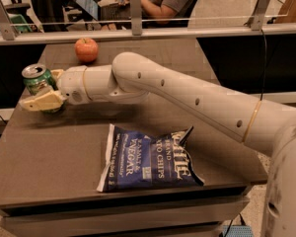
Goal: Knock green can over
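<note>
The green can (pixel 36 78) stands near the left edge of the brown table (pixel 49 152), with its silver top showing and leaning slightly to the left. My gripper (pixel 41 89) is at the can, closing on it. Its near cream finger (pixel 42 102) lies in front of the can's lower part and the far finger (pixel 57 73) is just behind the can's right side. The can's base shows below the near finger. My white arm (pixel 187 98) reaches in from the right across the table.
A red-orange apple (pixel 86 49) sits at the back of the table, right of the can. A blue chip bag (pixel 148 159) lies flat near the front edge. A railing with glass (pixel 138 31) runs behind the table, with people seated beyond it.
</note>
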You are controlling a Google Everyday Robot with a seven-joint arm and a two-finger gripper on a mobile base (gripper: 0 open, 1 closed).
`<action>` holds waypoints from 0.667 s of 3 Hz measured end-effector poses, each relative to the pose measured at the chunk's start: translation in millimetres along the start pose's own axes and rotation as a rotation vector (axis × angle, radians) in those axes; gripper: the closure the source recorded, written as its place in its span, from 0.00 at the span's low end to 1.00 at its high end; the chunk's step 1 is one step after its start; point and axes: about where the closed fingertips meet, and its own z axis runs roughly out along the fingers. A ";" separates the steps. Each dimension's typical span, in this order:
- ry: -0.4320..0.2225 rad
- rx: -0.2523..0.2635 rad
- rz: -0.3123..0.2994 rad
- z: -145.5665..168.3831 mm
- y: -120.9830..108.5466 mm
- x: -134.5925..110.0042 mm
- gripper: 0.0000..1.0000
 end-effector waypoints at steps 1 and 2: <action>0.057 0.044 -0.039 -50.6 -15.0 -20.6 0.88; 0.172 0.077 -0.101 -114.4 -25.3 -49.0 1.00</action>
